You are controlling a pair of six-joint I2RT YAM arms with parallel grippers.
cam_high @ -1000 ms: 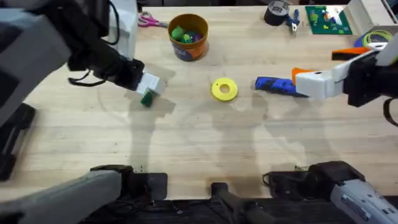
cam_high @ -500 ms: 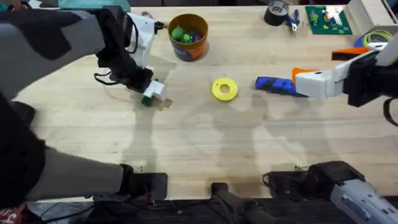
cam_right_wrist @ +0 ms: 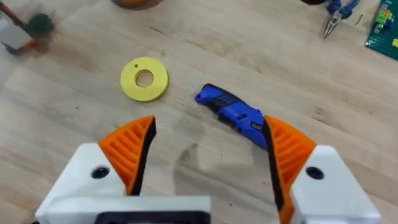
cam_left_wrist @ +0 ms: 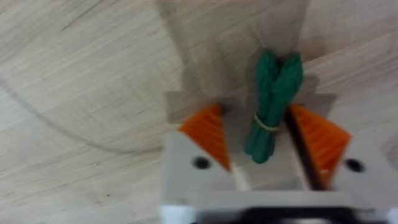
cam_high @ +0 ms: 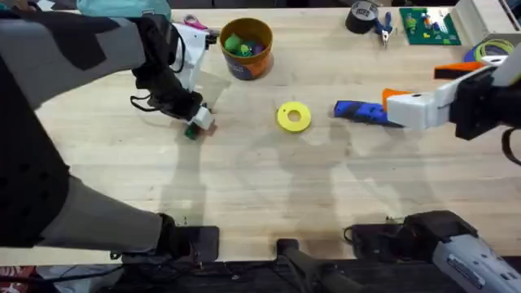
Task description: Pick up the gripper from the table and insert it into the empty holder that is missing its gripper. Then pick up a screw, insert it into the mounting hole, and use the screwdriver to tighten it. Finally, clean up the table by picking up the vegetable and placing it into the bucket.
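The vegetable, a small dark-green leafy bundle, lies on the table left of centre. My left gripper stands open around it, with an orange finger on each side; the bundle sits closer to one finger. The bucket, orange-brown with a blue band, stands at the back with coloured pieces inside. The blue screwdriver lies right of centre, just ahead of my open right gripper, whose two orange fingers hold nothing. The loose gripper, the empty holder and the screw are out of view.
A yellow ring lies between the vegetable and the screwdriver. Pink-handled scissors, a black tape roll, blue-handled pliers and a green board line the back edge. Bare wood spreads across the front half.
My left arm has swung in and its gripper has shifted slightly right, settling around the vegetable, which stays in place. The right arm has not moved.
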